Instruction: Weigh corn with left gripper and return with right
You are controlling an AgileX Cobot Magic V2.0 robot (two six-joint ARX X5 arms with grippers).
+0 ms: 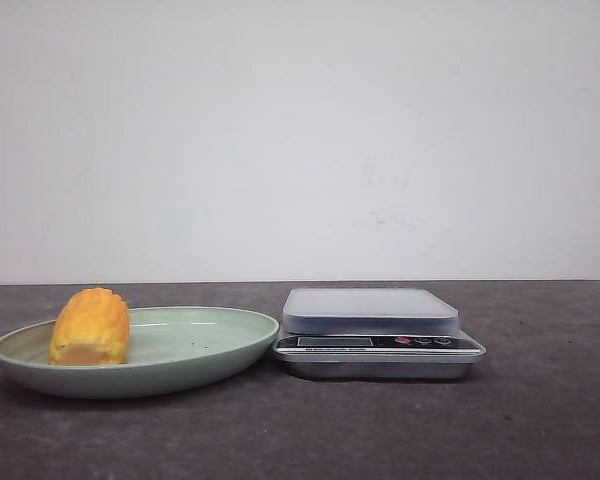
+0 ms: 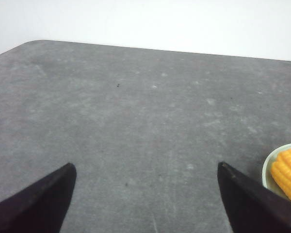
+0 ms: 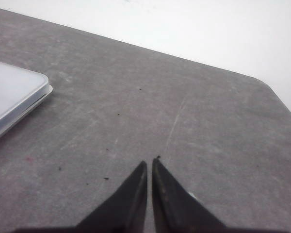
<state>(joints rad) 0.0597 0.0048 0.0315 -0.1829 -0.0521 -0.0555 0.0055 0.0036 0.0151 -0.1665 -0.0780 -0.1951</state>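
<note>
On the dark grey table [image 1: 540, 420], a pale green plate [image 1: 200, 345] sits to the left and a scale [image 1: 378, 335] sits just beside it to the right, the plate's rim close to the scale's front corner; whether they touch cannot be told. The corn [image 1: 91, 326] lies on its side in the left part of the plate, one pale cut end facing the camera. The scale carries a flat grey-white platform with nothing on it, and below it a dark front panel with a display and small buttons; the reading is too small to make out. A plain white wall [image 1: 300, 130] stands behind the table. Neither arm appears in the front view. In the left wrist view, the left gripper [image 2: 146, 167] hangs above bare table with its two dark fingers [image 2: 43, 194] set wide apart, holding nothing; the plate's edge and part of the corn show at one side, near one finger. In the right wrist view, the right gripper [image 3: 149, 162] has its fingertips drawn together with only a thin slit between them, nothing clamped, over bare table; a corner of the scale's platform lies well apart from it.
</note>
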